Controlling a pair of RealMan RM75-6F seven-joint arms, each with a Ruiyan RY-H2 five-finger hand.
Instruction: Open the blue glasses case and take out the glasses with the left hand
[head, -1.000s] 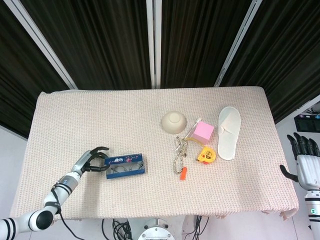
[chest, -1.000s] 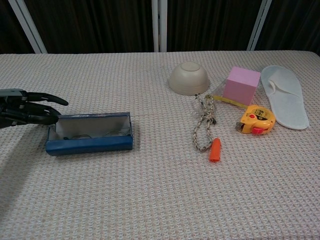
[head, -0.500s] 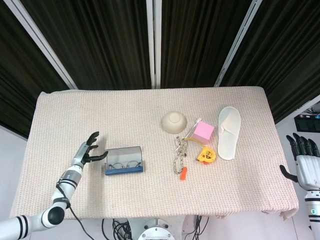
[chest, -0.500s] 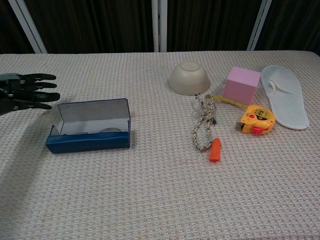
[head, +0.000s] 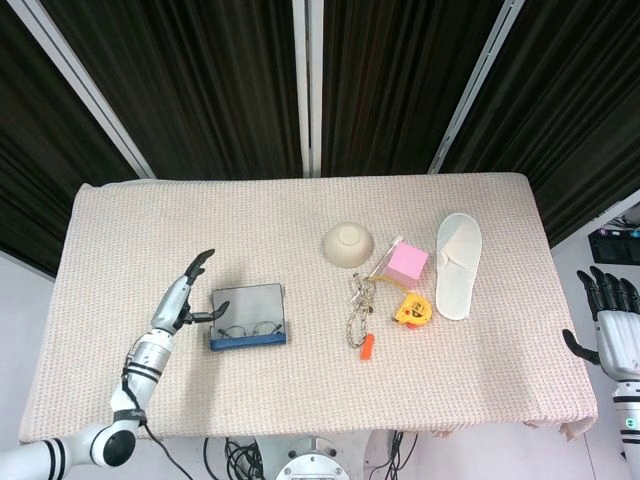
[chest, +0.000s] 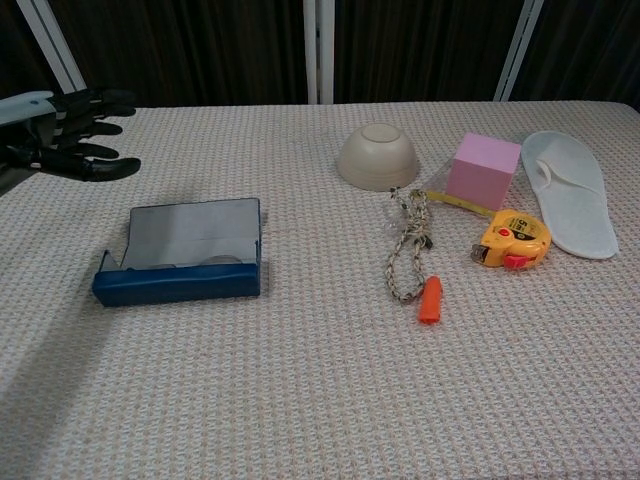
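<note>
Blue glasses case (head: 248, 322) lid-up, glasses (head: 250, 329) inside, no legible labelling; left hand (head: 182, 300) beside it, fingers spread, empty.

I work in a lab-like test setup: my table (head: 300, 220) wears a woven beige cloth, black curtains (head: 200, 80) with pale metal posts (head: 308, 85) close it in, and cables (head: 235, 460) hang below.
</note>
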